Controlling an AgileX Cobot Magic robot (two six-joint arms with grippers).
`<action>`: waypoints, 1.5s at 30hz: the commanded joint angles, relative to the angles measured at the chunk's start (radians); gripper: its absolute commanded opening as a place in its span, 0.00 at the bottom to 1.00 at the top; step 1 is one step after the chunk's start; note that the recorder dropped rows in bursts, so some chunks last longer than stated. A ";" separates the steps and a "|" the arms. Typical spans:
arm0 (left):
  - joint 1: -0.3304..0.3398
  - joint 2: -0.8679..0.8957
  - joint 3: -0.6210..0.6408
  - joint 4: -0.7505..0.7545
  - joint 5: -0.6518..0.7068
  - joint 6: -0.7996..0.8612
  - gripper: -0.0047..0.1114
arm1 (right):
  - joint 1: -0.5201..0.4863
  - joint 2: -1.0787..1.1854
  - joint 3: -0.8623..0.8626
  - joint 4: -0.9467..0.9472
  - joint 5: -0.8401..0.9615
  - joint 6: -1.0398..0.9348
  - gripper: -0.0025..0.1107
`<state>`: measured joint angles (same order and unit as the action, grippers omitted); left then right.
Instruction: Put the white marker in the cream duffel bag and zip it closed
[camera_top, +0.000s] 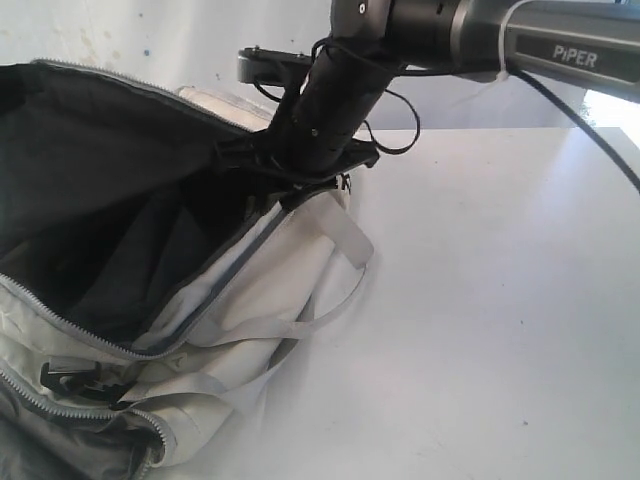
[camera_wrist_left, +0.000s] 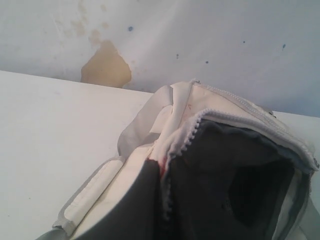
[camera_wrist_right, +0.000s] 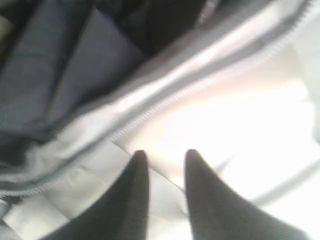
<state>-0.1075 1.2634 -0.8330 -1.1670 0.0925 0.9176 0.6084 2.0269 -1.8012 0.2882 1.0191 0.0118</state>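
While the cream duffel bag lay on the white table at the left of the exterior view, its main zipper was undone and the mouth gaped wide on the dark grey lining. The right arm reached in from the upper right and bent down to the end of the opening, its black wrist covering the rim of the bag there. In the blurred right wrist view the right gripper hovered over pale fabric just beside the zipper track, its two dark fingers parted by a narrow gap with nothing seen between them; whether the tips touched the cloth could not be told. A grey strap looped off the bag's side onto the table, and a black buckle sat low on the near face. The left wrist view looked along the bag's end, where white zipper teeth edged the dark interior, with a wall behind bearing a tan patch. The left gripper showed as a dark blur at the bottom of that view, closed on the zipper edge. The white marker could not be made out in any view.
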 joint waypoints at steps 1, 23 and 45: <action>0.005 -0.007 -0.006 0.002 0.000 0.001 0.04 | -0.003 -0.036 -0.004 -0.153 0.114 -0.005 0.02; 0.003 -0.007 -0.006 0.150 0.464 0.476 0.12 | -0.203 -0.040 -0.004 -0.233 0.202 0.018 0.02; 0.001 -0.007 -0.008 0.245 0.645 0.031 0.89 | -0.318 0.058 -0.004 0.133 0.009 -0.302 0.16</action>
<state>-0.1071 1.2612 -0.8343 -0.9747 0.7616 1.1017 0.3145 2.0689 -1.8012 0.3930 1.0604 -0.2465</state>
